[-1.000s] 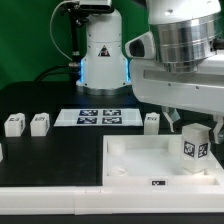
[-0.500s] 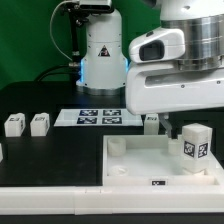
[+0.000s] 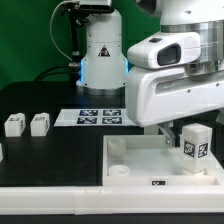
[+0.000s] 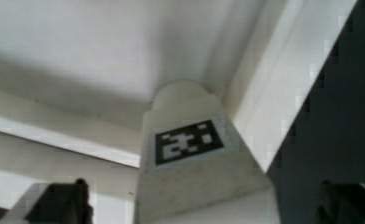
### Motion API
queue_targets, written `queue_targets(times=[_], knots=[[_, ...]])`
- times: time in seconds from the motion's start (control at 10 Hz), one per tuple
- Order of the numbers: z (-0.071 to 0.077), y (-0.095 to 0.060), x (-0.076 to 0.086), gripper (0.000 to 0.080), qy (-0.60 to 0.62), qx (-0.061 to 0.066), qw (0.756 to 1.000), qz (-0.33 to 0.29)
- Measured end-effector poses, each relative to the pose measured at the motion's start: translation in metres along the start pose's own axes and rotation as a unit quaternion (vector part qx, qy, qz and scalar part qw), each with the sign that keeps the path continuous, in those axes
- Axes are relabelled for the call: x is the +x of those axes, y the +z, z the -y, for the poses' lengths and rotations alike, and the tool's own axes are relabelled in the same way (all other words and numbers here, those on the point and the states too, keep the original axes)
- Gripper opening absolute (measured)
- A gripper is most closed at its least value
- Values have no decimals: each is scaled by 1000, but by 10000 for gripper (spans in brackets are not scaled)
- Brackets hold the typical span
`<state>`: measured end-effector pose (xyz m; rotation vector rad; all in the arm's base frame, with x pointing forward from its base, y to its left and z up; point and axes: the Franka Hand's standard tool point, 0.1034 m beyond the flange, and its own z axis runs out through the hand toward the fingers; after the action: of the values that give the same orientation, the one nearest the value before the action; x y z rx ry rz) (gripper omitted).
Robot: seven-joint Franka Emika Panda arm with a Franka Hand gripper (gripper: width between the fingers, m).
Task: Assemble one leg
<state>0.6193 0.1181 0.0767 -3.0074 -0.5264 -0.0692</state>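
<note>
One leg (image 3: 194, 147) upright on tray (image 3: 138, 160), jaws spread

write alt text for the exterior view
A white robot arm hangs low over a white tray, next to an upright tagged leg standing in it at the exterior view's right. More legs and the marker board lie on the black table.

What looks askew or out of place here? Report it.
Nothing stands out. One leg stands upright in the white tray's corner, with the open fingers either side of it; other legs lie on their sides on the table.
</note>
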Motion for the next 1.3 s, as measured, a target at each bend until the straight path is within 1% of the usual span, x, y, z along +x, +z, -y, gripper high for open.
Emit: queue_targets(times=[0.1,0.2,0.3,0.4,0.5,0.6,0.8,1.0,1.1,1.2,1.3], knots=[[0,1,0,520,0,0,1000,0],[0,1,0,520,0,0,1000,1],[0,1,-1,381,8,1,1000,1],[-2,1,-1,291,21,0,1000,0],[-2,1,-1,291,20,0,1000,0],[-2,2,-1,291,63,2,998,-4],[-4,2,-1,291,208,4,978,-27],[-4,2,-2,291,374,6,927,-28],[-5,2,-2,291,459,11,888,-28],[-5,3,-2,291,525,18,851,-27],[-6,3,0,291,559,22,828,-28]])
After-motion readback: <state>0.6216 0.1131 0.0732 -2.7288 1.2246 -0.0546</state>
